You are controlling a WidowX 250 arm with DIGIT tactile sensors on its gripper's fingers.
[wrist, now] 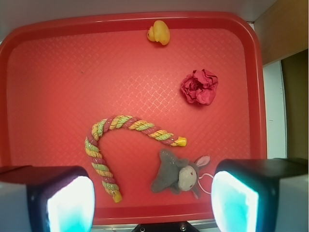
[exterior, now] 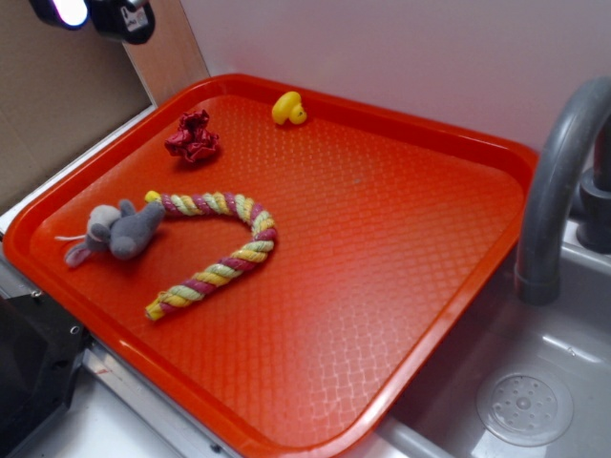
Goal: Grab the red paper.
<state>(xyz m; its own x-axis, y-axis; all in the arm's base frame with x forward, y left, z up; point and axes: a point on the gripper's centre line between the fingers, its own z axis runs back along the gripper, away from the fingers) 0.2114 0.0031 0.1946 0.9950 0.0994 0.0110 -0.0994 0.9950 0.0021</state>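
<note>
The red paper (exterior: 193, 136) is a small crumpled crimson wad lying on the orange-red tray (exterior: 382, 239) near its far left corner. In the wrist view the paper (wrist: 199, 87) sits right of centre on the tray (wrist: 58, 72). My gripper (wrist: 152, 203) is open and empty, with its two pads (wrist: 70, 205) wide apart, high above the tray and well away from the paper. In the exterior view only part of the gripper (exterior: 95, 14) shows at the top left corner.
A yellow duck (exterior: 288, 109) (wrist: 159, 32) sits by the tray's far rim. A striped rope (exterior: 215, 250) (wrist: 130, 123) curves across the tray, with a grey toy mouse (exterior: 119, 232) (wrist: 178, 174) beside it. A grey faucet (exterior: 554, 172) and sink drain (exterior: 523, 408) are at right.
</note>
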